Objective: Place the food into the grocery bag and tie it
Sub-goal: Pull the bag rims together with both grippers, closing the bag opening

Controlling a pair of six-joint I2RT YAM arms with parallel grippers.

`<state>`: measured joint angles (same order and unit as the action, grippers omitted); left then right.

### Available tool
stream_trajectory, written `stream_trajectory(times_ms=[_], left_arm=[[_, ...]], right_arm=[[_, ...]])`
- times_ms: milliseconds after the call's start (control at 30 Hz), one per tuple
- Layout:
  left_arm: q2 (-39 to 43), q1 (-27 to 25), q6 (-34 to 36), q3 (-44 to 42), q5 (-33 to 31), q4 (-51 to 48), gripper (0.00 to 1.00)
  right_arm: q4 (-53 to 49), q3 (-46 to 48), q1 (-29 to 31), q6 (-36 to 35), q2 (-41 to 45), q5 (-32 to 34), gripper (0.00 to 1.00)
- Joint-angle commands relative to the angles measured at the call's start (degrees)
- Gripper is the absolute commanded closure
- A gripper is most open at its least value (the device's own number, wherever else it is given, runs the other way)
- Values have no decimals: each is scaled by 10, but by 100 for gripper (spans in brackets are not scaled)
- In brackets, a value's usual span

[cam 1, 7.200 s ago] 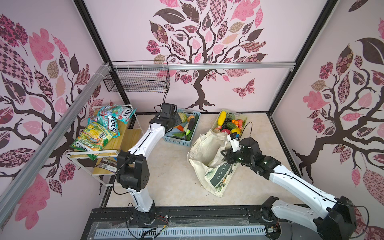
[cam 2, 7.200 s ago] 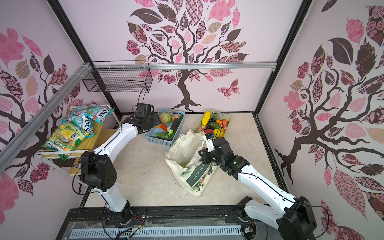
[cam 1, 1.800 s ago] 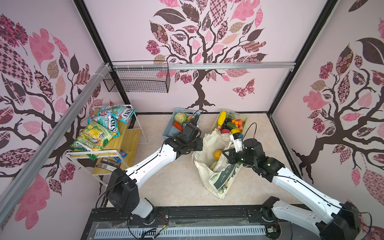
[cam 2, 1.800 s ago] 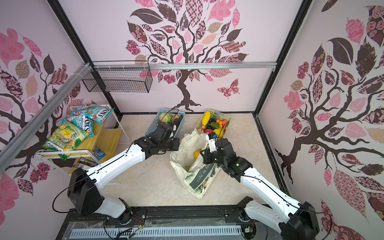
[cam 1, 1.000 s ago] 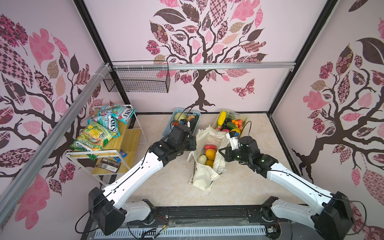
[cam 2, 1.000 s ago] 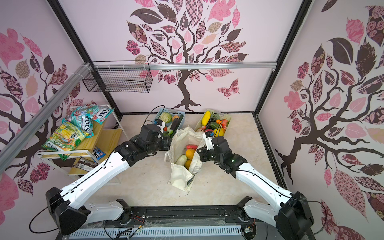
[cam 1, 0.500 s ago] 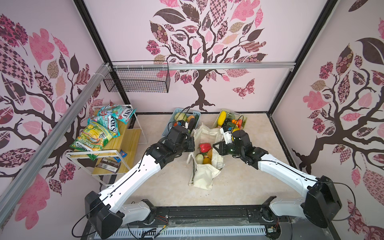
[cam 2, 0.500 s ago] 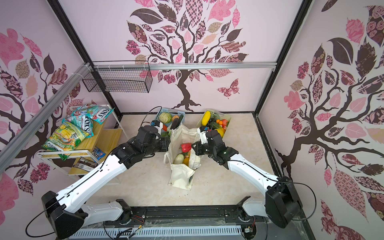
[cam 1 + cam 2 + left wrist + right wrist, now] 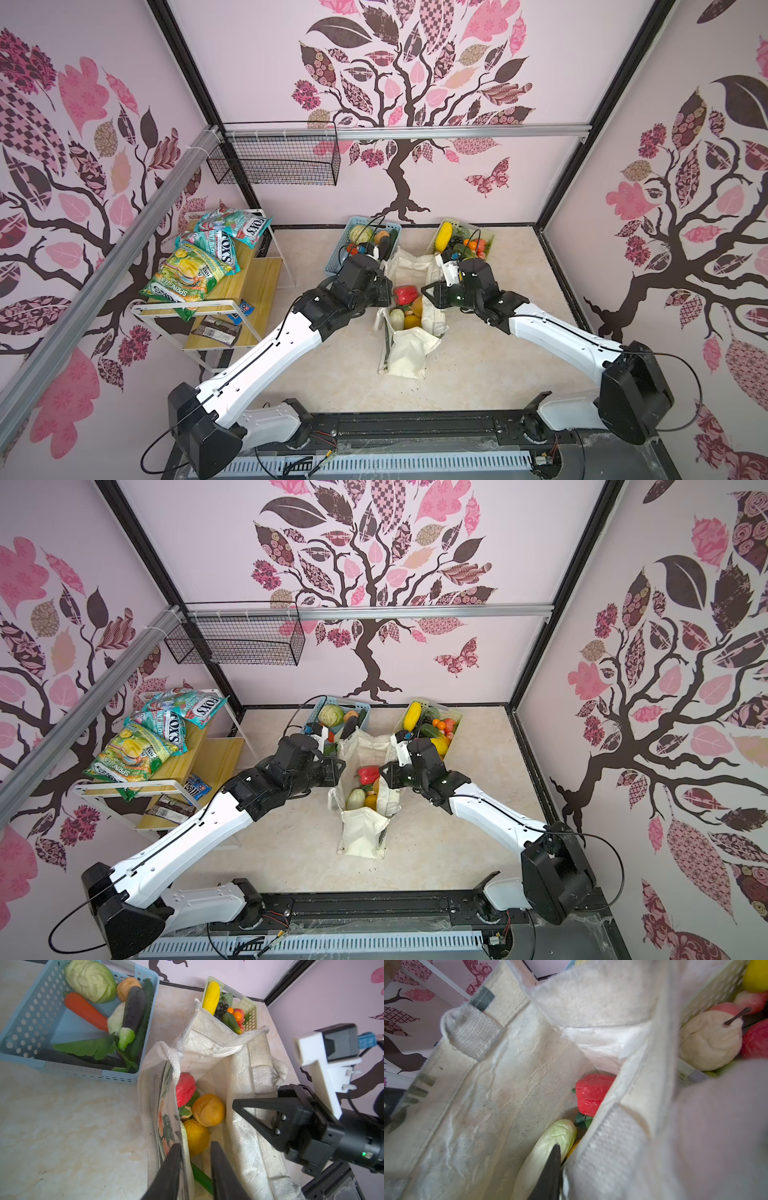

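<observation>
The cream grocery bag [image 9: 405, 353] [image 9: 361, 833] stands upright and open mid-floor. Inside it lies food: a red pepper [image 9: 405, 294] [image 9: 185, 1088] [image 9: 591, 1093], an orange [image 9: 208, 1109], a yellow lemon [image 9: 196, 1136] and a pale green cabbage [image 9: 550, 1147]. My left gripper [image 9: 384, 286] [image 9: 195, 1145] is at the bag's left rim, open, with the printed wall resting against one finger. My right gripper [image 9: 428, 291] [image 9: 562, 1153] is at the right rim. One dark finger shows inside the bag, tight against the wall. The cloth hides its other finger.
A light blue basket [image 9: 332, 266] [image 9: 31, 1028] of vegetables and a pale green basket [image 9: 488, 239] [image 9: 252, 1014] of fruit stand just behind the bag. A wooden shelf [image 9: 249, 286] with snack packets is at the left. A wire basket [image 9: 274, 162] hangs on the back wall.
My left gripper's jaws have parted and released the bag's left wall. The right gripper still sits on the right rim. The bag stays upright.
</observation>
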<state>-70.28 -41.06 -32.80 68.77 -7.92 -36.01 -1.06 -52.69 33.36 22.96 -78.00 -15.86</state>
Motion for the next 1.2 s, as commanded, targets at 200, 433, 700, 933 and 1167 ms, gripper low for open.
stream_trajectory(times_ms=[200,433,700,933,1167], left_arm=[[-24,28,40,31,-61,-32,40],[-67,28,50,39,-29,-20,37],[-94,28,39,33,-7,5,54],[-77,28,22,13,-19,21,90],[-38,28,-9,-21,-44,34,100]], right_arm=[[-7,-3,3,-5,11,7,79],[-4,-3,2,-1,9,3,79],[2,0,3,5,7,-4,79],[-2,2,2,-4,9,3,73],[-41,-33,2,-34,21,39,59]])
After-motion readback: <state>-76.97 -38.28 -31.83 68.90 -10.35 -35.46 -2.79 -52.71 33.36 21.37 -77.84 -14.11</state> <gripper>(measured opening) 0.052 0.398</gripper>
